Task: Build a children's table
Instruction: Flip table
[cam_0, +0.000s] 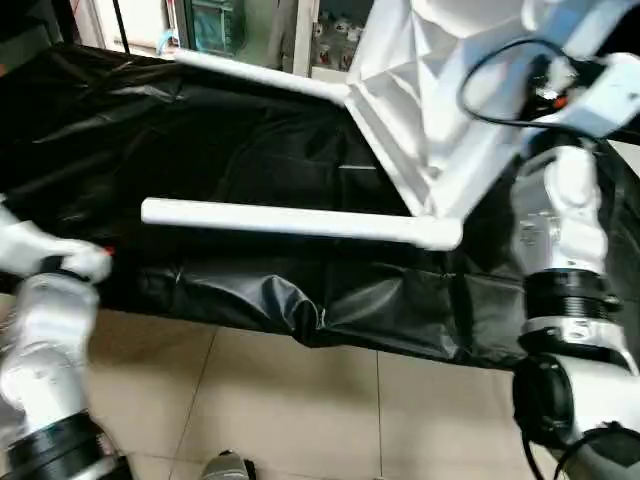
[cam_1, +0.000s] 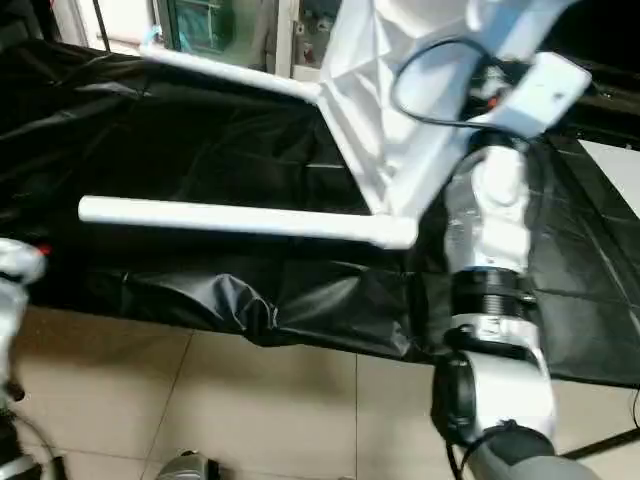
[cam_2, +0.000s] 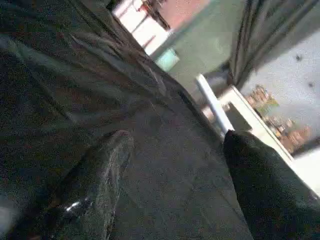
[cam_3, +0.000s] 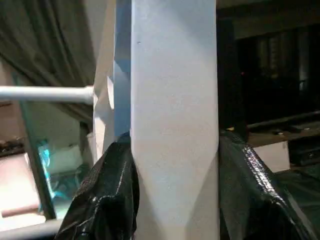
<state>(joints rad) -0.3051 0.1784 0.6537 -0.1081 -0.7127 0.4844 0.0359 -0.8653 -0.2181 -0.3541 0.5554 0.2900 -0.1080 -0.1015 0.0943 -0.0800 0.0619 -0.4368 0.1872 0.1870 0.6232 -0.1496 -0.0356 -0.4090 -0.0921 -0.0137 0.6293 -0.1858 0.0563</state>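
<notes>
The children's table top (cam_0: 425, 105) stands tilted on edge over the right of the black-sheeted work table. Its ribbed underside faces me. Two white legs are plugged into its corner sockets and point left: a near leg (cam_0: 290, 220) low over the sheet and a far leg (cam_0: 262, 76) at the back. My right gripper (cam_3: 175, 150) is shut on the top's rim, with a black finger (cam_3: 112, 190) on each side of the white panel. My left gripper (cam_2: 172, 160) is open over the black sheet with nothing between its fingers (cam_2: 97, 185). My left arm (cam_0: 45, 265) is at the table's front left.
The black sheet (cam_0: 200, 140) hangs in folds over the work table's front edge (cam_0: 300, 315). Beige tiled floor (cam_0: 290, 400) lies below it. Glass-door cabinets (cam_0: 215, 25) stand behind the table. My right forearm (cam_0: 565, 240) rises beside the table top.
</notes>
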